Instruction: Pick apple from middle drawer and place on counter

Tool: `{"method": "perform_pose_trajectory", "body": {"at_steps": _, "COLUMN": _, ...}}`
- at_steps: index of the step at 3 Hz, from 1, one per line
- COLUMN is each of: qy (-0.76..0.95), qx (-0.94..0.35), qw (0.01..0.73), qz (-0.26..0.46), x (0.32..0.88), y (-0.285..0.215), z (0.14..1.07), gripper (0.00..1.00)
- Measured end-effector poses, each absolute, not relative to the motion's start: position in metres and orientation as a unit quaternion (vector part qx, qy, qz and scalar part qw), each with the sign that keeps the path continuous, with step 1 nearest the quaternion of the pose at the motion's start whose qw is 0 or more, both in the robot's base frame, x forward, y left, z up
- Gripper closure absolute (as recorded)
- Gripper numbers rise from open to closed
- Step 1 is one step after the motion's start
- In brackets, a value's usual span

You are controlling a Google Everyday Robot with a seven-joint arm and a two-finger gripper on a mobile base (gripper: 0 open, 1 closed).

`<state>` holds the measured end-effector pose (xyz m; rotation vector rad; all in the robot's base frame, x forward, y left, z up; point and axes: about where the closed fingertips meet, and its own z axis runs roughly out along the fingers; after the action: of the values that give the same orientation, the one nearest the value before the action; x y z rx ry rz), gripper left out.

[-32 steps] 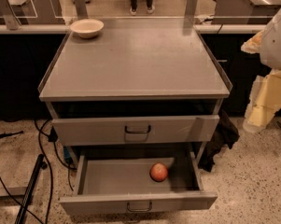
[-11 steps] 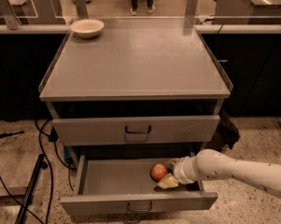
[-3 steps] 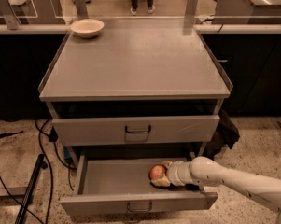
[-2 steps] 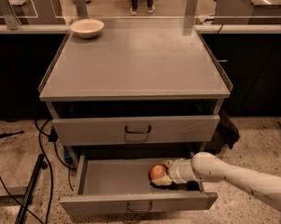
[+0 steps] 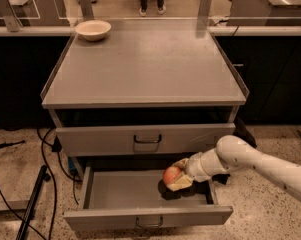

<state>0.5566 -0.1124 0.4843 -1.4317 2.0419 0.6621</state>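
The apple (image 5: 171, 174), small and red-orange, is between the fingers of my gripper (image 5: 176, 176), lifted just above the floor of the open middle drawer (image 5: 130, 193), at its right side. My white arm (image 5: 250, 164) reaches in from the right over the drawer's right wall. The gripper is shut on the apple. The grey counter (image 5: 145, 64) lies above, with raised rims along its sides.
A cream bowl (image 5: 93, 29) stands at the counter's back left corner. The taller-fronted drawer (image 5: 145, 140) with a dark handle sits partly open just above the gripper. Cables and a dark bar (image 5: 32, 199) lie on the floor at left. Benches with clear panels stand behind.
The gripper has closed on the apple and raised it a little off the drawer floor; the arm has come down a long way and shifted sideways.
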Motion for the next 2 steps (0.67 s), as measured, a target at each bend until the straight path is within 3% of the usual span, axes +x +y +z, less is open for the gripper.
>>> {"method": "perform_pose_trajectory", "body": {"at_steps": 1, "qy": 0.750, "qx": -0.563, "qw": 0.255, "qz": 0.238, "x": 0.5418, "y": -0.1115, "z": 0.5716, "gripper": 1.00}}
{"method": "perform_pose_trajectory", "body": {"at_steps": 2, "qy": 0.749, "qx": -0.563, "qw": 0.255, "qz": 0.238, "x": 0.5417, "y": -0.1115, "z": 0.5717, "gripper": 1.00}}
